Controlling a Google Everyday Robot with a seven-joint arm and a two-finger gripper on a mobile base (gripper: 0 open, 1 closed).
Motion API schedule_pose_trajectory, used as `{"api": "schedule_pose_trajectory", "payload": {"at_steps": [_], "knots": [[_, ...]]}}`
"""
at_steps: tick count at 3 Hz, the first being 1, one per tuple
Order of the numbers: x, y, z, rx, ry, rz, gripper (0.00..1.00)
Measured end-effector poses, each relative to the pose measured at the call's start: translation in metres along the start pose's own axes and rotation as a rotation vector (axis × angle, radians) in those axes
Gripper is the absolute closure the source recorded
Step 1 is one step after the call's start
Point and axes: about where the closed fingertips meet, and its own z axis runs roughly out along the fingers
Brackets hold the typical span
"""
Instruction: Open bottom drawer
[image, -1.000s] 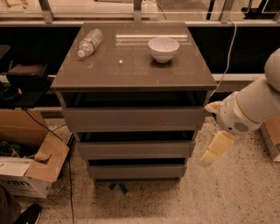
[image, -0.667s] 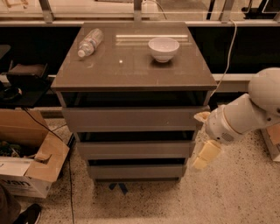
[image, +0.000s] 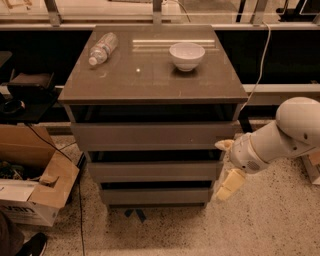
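Swinging in from the right, the hand (image: 226, 165) has reached the cabinet's (image: 150, 80) right edge, fingers spread wide and holding nothing. The bottom drawer (image: 155, 196), lowest in the stack, looks shut, so I'd say pulling hasn't begun.

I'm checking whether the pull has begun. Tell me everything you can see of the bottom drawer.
The bottom drawer is the lowest of three in the cabinet. It has a flat grey-brown front panel with no handle, matt like laminate. It sits level and looks pushed in, with a dark band above its top edge; its inside is hidden. The gripper, open, hangs beside the cabinet's right edge, its lower finger near the drawer's right end; contact cannot be told.
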Motion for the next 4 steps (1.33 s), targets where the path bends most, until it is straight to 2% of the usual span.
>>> {"api": "schedule_pose_trajectory", "payload": {"at_steps": [1,2,3,4], "knots": [[-0.002,0.009,-0.003,0.099,0.123,-0.149,0.0],[0.011,-0.007,0.008,0.174,0.212,-0.214,0.0],[0.035,-0.036,0.037,0.241,0.313,-0.243,0.0],[0.048,-0.057,0.06,0.275,0.354,-0.225,0.0]]}}
